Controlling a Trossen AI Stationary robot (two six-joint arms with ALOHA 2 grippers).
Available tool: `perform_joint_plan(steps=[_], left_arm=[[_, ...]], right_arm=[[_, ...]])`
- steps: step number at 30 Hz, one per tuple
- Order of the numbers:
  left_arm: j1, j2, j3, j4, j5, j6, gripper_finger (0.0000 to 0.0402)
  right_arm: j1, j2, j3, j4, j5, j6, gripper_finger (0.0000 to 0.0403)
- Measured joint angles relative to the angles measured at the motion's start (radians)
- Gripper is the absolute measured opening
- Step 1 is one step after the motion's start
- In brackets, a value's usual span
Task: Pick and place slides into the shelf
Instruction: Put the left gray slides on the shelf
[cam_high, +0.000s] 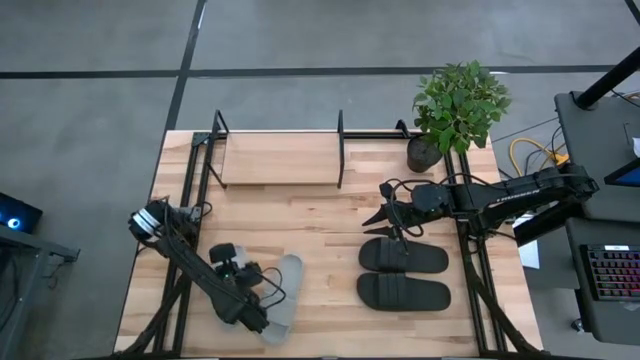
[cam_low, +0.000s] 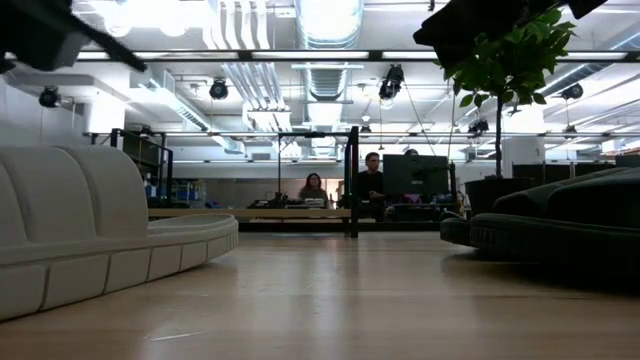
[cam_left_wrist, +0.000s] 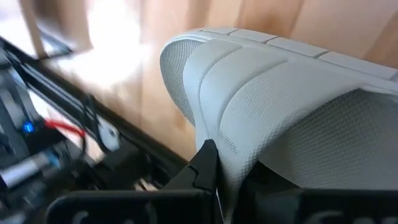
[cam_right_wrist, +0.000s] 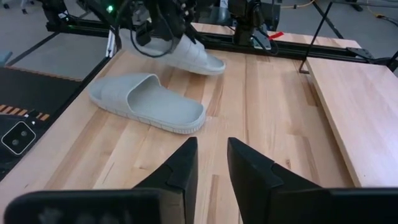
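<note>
Two light grey slides show in the right wrist view. One (cam_right_wrist: 149, 102) lies flat on its sole near the table's front edge. The other (cam_right_wrist: 196, 56) sits tilted under my left gripper (cam_right_wrist: 171, 31), which is shut on its strap. The high view shows the flat grey slide (cam_high: 286, 292), with my left arm (cam_high: 200, 265) beside it covering the held one. Two black slides (cam_high: 403, 272) lie side by side on their soles at the right. My right gripper (cam_high: 386, 216) hovers nearly shut just beyond them. The shelf (cam_high: 280, 160) stands along the far edge. My left gripper pinches the grey slide's wide strap at its edge (cam_left_wrist: 214, 149) between the two fingers, and the strap bunches into a fold there. The fingers come slanting down from above. The slide hangs tilted; whether its low end (cam_right_wrist: 214, 65) still touches the table, I cannot tell.
A potted plant (cam_high: 455, 110) stands at the table's far right corner. Black frame rails (cam_high: 475, 270) run along both sides of the table. Bare wood lies between the grey and black slides. People sit in the room beyond the table (cam_low: 340, 190).
</note>
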Motion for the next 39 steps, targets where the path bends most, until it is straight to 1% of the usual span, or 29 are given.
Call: perform_joint_plan(steps=[5, 10, 16, 21, 26, 31, 35, 39], left_arm=[[0.025, -0.047, 0.000, -0.002, -0.145, 0.079, 0.0000], [0.075, -0.062, 0.007, -0.004, -0.285, 0.151, 0.0000], [0.134, -0.062, 0.045, -0.002, -0.398, 0.247, 0.0000], [0.177, -0.062, 0.087, -0.003, -0.493, 0.358, 0.0000], [0.235, -0.063, 0.138, -0.003, -0.556, 0.439, 0.0000], [0.292, -0.064, 0.196, -0.003, -0.625, 0.525, 0.0000], [0.338, -0.064, 0.255, -0.003, -0.658, 0.617, 0.0000], [0.390, -0.065, 0.321, -0.003, -0.674, 0.674, 0.0000]], right_arm=[[0.000, 0.000, 0.000, 0.000, 0.000, 0.000, 0.0073], [0.000, 0.000, 0.000, 0.000, 0.000, 0.000, 0.0079], [0.000, 0.000, 0.000, 0.000, 0.000, 0.000, 0.0084], [0.000, 0.000, -0.002, 0.000, 0.000, 0.000, 0.0078], [0.000, 0.000, -0.003, -0.001, 0.000, 0.001, 0.0073], [0.000, 0.000, -0.003, -0.001, 0.000, 0.001, 0.0078], [0.000, 0.000, -0.003, -0.001, 0.000, 0.001, 0.0084], [0.000, 0.000, -0.003, -0.001, 0.000, 0.001, 0.0086]])
